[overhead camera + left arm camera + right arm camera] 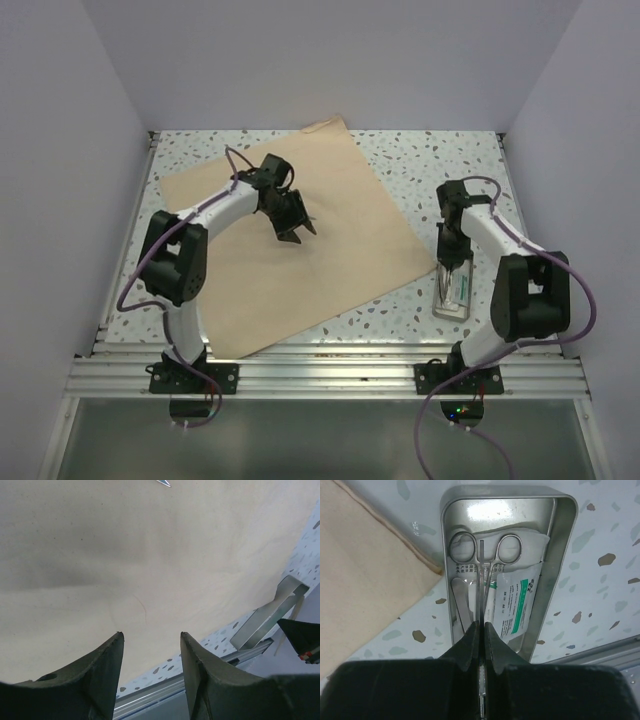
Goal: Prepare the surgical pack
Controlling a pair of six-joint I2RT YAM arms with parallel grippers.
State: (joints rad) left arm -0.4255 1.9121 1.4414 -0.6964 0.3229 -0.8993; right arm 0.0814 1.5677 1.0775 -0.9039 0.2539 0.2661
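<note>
Right hand (480,625) at scissors (480,585) in tray (564,555)

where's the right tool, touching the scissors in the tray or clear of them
Touching. The right wrist view shows the right tool shut on a thin straight metal tool that lies over the scissors, inside the tray.

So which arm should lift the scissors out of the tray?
Right, probably. The right gripper is over the metal tray, shut on a thin straight metal tool. The left gripper hangs open above the tan surgical pack sheet, away from the tray.
</note>
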